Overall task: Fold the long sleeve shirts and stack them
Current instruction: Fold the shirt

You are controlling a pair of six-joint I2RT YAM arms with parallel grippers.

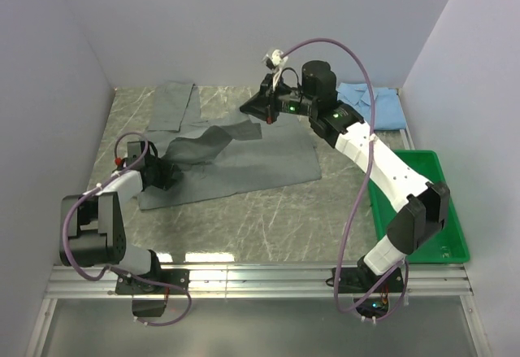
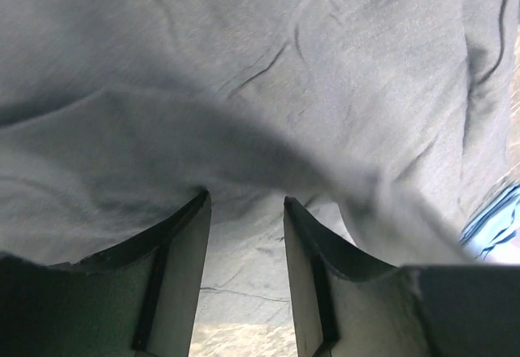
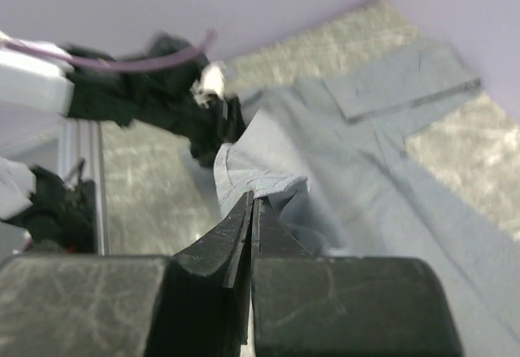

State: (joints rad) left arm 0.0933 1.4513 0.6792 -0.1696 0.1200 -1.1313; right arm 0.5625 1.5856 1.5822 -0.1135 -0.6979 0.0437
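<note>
The grey shirt point(image 1: 244, 162) lies spread across the middle of the table, one sleeve point(image 1: 175, 105) reaching to the back left. My right gripper point(image 1: 258, 113) is shut on an edge of the shirt and holds it lifted above the table; the pinched fold shows at its tips in the right wrist view point(image 3: 253, 198). My left gripper point(image 1: 166, 171) sits at the shirt's left part, its jaws apart, with grey cloth point(image 2: 260, 89) beneath the fingertips point(image 2: 199, 211). The light blue shirt point(image 1: 378, 105) lies folded at the back right corner.
A green plastic tray point(image 1: 422, 211) stands along the right edge of the table. Grey walls close in the back and both sides. The right arm point(image 1: 382, 166) stretches diagonally over the table's right half. A metal rail point(image 1: 260, 280) runs along the near edge.
</note>
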